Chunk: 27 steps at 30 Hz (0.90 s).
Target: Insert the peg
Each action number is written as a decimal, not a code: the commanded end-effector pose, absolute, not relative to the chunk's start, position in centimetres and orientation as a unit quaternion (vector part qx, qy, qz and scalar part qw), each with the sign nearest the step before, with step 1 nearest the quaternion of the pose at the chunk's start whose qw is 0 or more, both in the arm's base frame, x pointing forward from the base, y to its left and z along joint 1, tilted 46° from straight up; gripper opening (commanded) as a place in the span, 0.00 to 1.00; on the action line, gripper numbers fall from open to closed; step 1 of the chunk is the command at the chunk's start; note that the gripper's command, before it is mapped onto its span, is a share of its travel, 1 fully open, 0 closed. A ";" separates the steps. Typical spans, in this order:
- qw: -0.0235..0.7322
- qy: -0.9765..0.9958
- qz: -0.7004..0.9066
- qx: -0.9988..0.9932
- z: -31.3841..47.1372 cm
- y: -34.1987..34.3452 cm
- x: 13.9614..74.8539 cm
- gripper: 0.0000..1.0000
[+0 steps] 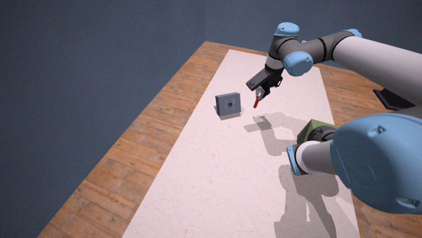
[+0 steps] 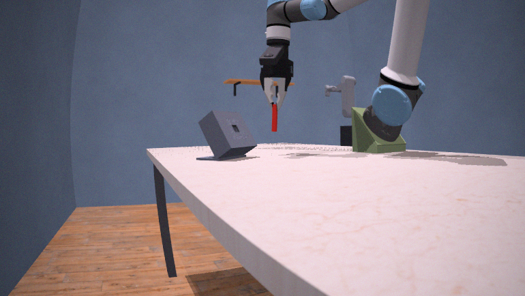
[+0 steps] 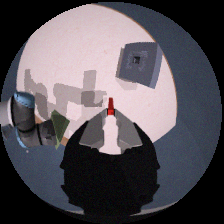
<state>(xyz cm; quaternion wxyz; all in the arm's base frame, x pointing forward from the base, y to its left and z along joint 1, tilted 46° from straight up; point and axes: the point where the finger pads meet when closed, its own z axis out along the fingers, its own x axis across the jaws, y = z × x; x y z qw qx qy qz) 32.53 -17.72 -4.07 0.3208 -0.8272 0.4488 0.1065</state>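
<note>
Hand: the hand (image 2: 274, 102) points straight down, its two jaws closed on the top end of the red peg (image 2: 274, 117).
Peg: it hangs upright below the fingertips, in the air — its lower end well above the counter (image 2: 331, 205) and about level with the panel's hole.
Sloped panel: a grey block (image 1: 227, 103) on a thin flat foot, its face tilted back, resting on the counter near the far left corner in the exterior view.
Hole: a small dark square opening (image 2: 235, 128) in the middle of the panel's face; nothing is in it.
Peg relative to panel: beside the panel, on the side toward the arm's green base (image 2: 362, 141), apart from it — not touching.
Wrist view: the peg's tip (image 3: 111, 106) shows between the fingers, the panel (image 3: 139, 63) up and to the right.
</note>
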 end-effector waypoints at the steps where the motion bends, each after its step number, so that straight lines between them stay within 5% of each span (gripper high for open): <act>1: 0.311 0.438 0.096 -0.838 -4.0 -17.7 32.7 0.00; 27: 0.271 0.389 0.058 -0.879 -3.4 -17.1 33.5 0.00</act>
